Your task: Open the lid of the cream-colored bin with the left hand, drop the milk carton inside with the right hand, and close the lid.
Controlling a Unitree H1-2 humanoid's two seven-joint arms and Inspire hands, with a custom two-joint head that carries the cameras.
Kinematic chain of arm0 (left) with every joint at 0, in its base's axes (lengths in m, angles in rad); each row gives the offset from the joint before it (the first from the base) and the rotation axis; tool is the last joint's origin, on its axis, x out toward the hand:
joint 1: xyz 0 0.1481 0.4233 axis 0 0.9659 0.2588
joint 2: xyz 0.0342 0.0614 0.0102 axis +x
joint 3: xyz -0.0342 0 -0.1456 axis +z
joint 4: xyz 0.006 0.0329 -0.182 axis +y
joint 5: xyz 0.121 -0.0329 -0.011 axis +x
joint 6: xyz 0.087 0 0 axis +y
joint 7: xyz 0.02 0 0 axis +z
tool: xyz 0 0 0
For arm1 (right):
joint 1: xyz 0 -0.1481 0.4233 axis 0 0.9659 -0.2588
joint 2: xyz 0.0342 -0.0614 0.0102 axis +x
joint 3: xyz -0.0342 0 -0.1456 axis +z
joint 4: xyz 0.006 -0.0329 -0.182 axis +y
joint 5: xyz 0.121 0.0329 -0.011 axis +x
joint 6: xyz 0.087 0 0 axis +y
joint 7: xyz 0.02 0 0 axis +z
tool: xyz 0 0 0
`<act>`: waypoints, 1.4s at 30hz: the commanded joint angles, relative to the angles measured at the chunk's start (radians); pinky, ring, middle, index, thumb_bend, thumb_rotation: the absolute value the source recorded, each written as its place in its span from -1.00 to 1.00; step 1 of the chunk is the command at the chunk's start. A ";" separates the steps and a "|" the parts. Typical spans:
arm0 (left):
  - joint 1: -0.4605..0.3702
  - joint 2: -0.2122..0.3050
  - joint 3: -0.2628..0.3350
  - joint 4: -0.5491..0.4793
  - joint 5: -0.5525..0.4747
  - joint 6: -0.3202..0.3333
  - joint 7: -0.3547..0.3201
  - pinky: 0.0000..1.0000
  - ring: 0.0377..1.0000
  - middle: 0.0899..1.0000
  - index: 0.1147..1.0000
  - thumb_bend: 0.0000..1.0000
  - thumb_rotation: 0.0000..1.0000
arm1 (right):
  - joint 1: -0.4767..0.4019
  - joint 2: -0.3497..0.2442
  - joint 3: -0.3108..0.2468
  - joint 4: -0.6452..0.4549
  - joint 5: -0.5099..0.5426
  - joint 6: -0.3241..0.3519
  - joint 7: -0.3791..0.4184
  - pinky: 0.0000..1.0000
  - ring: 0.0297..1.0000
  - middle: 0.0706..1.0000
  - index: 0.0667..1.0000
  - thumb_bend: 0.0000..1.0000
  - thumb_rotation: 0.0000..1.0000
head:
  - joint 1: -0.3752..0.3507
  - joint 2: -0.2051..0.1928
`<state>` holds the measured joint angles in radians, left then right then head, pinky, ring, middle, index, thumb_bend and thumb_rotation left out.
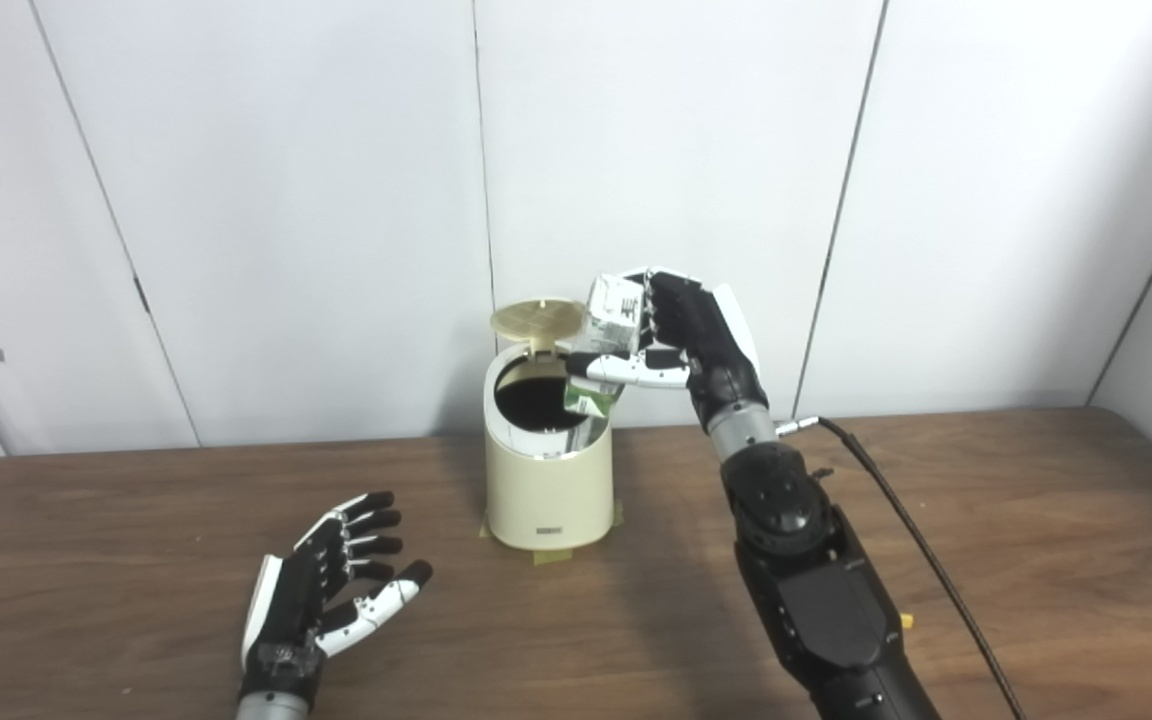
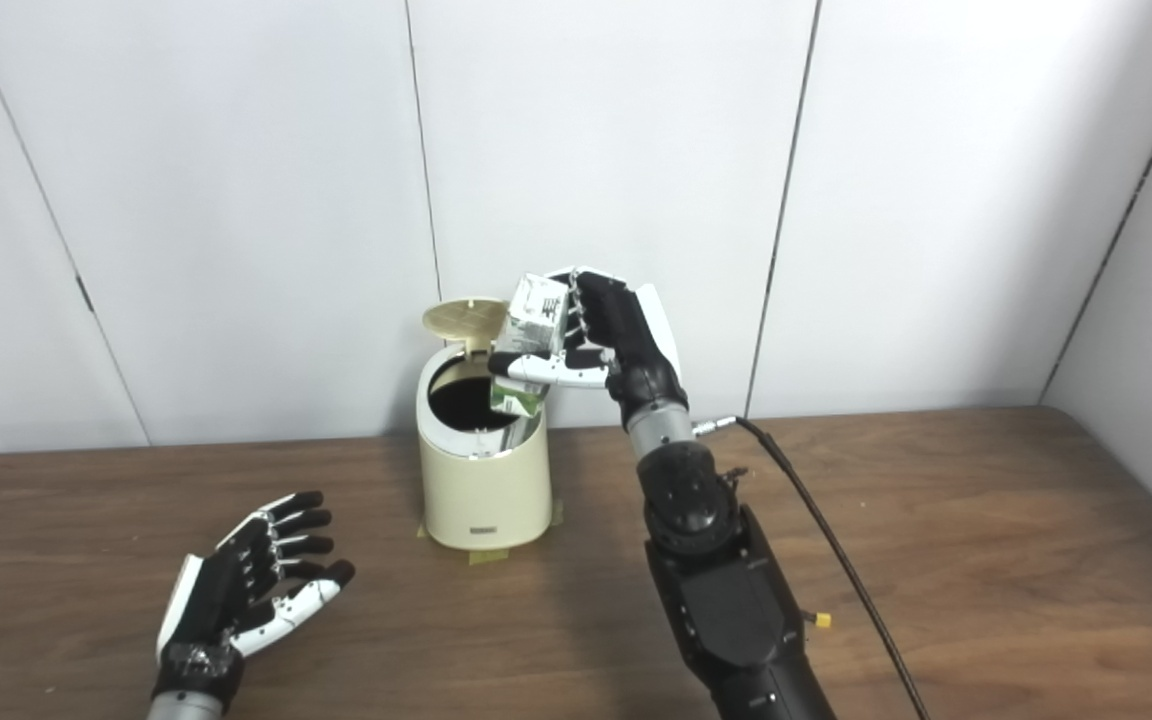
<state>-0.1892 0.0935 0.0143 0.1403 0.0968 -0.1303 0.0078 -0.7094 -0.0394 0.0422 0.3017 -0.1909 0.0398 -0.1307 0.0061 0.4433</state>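
Observation:
The cream-colored bin (image 1: 547, 490) stands on the table near the back wall, its round lid (image 1: 537, 320) tipped up at the rear so the dark inside shows. My right hand (image 1: 681, 335) is shut on the white and green milk carton (image 1: 608, 345), holding it tilted over the bin's right rim, its lower end just above the opening. Low on the left, my left hand (image 1: 331, 595) is held part open above the table, clear of the bin and holding nothing.
Yellow tape (image 1: 548, 555) marks the bin's base on the brown wooden table (image 1: 1036, 560). A black cable (image 1: 921, 545) runs from my right wrist across the table toward the front right. White wall panels close off the back.

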 commanded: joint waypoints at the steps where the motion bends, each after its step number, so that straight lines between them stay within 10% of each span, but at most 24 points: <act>1: -0.022 -0.026 -0.013 -0.025 0.014 -0.002 0.016 0.20 0.34 0.45 0.47 0.38 -0.76 | -0.083 0.000 0.000 -0.015 -0.007 -0.022 -0.005 -0.35 -0.24 -0.08 0.02 0.02 -1.00 | 0.010 0.002; 42: -0.001 -0.068 -0.025 -0.093 0.022 0.035 0.029 0.14 0.31 0.44 0.46 0.36 -0.81 | -0.216 0.039 0.073 0.377 -0.074 -0.269 -0.082 -0.38 -0.25 -0.09 0.02 0.03 -1.00 | 0.058 0.040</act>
<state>-0.1605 0.0291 -0.0096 0.0805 0.1188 -0.0874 0.0301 -0.8611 0.0026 0.1157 0.6968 -0.2620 -0.1722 -0.1995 0.0644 0.4801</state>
